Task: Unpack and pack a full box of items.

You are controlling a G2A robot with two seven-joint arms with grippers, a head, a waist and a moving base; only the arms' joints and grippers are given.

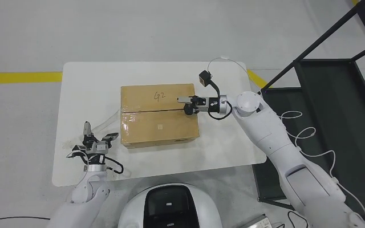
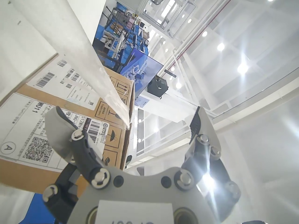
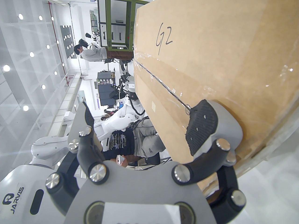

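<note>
Cardboard box (image 1: 159, 115) taped shut on white surface (image 1: 228, 154) from above, right gripper (image 1: 186, 104) at its right edge, left gripper (image 1: 97, 135) off its front-left corner. Left wrist: spread wide, empty, beside box. Right wrist: spread wide, empty, pad (image 3: 201, 127) against box top.

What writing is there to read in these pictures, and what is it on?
"G2": handwritten on the box top, by the taped seam.
Side of the box: white barcode labels; their print is too small to read surely.
Box corner: handling signs; captions too small.
</note>
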